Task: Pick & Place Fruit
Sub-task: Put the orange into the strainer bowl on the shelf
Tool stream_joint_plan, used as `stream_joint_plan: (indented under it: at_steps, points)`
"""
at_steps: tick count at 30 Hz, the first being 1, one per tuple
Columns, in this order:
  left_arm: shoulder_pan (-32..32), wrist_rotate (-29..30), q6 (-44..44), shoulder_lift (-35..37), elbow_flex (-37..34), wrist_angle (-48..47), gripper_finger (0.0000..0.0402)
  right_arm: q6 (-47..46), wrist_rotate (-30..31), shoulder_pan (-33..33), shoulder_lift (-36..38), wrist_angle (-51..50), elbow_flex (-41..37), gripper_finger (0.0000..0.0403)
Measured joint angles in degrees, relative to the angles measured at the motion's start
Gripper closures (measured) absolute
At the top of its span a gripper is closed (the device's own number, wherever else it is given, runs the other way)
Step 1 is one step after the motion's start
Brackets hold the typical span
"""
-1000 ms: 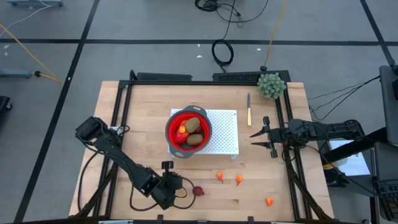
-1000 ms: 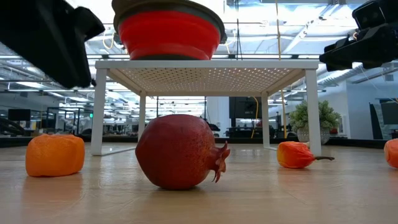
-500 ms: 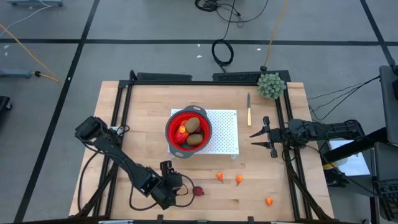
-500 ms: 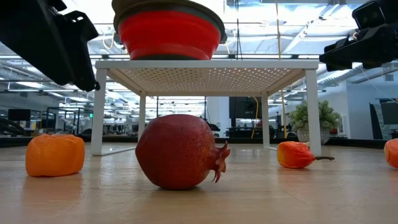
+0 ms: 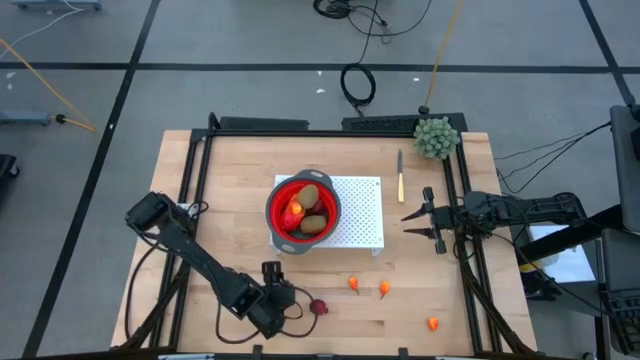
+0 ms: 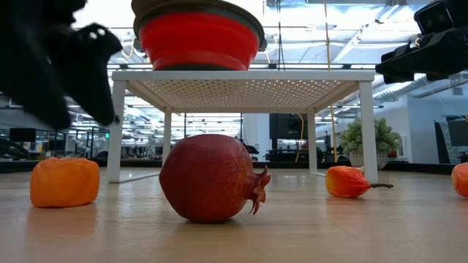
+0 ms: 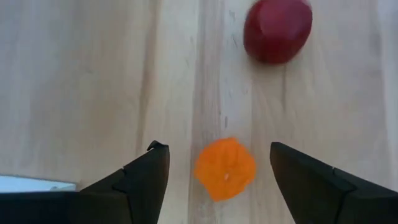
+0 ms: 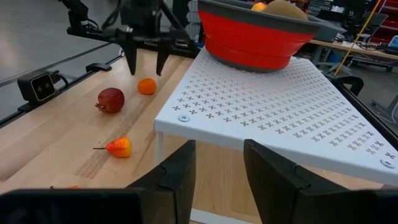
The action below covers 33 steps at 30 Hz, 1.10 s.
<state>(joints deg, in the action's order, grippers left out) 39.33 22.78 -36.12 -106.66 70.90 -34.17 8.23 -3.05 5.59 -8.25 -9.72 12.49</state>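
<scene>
Left gripper [image 7: 219, 180] has been spread wide since the earlier frame, straddling the orange piece [image 7: 225, 168] on the near tabletop [image 5: 240, 200], left of the dark red ball [image 5: 319, 307]. Light, rigid, slippery: grasp across middle. Right gripper [image 5: 424, 222] parted, empty, far right.

We see a dark red pomegranate [image 5: 320, 308] and small orange pieces [image 5: 354, 284] lying loose; brown kiwis [image 5: 312, 199] sit in the red bowl [image 5: 277, 224].
</scene>
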Motion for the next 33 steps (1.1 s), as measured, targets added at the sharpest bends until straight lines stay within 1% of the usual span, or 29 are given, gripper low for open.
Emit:
stream_joint_plan:
  at_steps: [4, 9, 22, 26, 33]
  points:
    - [0.0, -0.5, 1.6, -3.0, 0.0, -0.4, 0.0124, 0.0, 0.0, 0.0, 0.0, 0.0, 0.0, 0.0273]
    - [-0.2, -0.3, 1.5, -4.9, 0.0, -0.7, 0.0124, 0.0, 0.0, 0.0, 0.0, 0.0, 0.0, 0.0273]
    - [-0.7, -1.5, 1.1, -5.6, 0.0, -2.5, 0.0126, 0.0, 0.0, 0.0, 0.0, 0.4, 0.0, 0.0273]
    - [-0.7, -2.2, 0.9, -5.5, 0.0, -2.4, 0.0154, 0.0, 0.0, 0.0, 0.0, 0.4, 0.0, 0.0273]
    - [-0.7, -2.3, 0.1, -5.5, 0.0, -2.0, 0.0229, -0.1, 0.0, 0.0, 0.0, 0.4, 0.0, 0.0273]
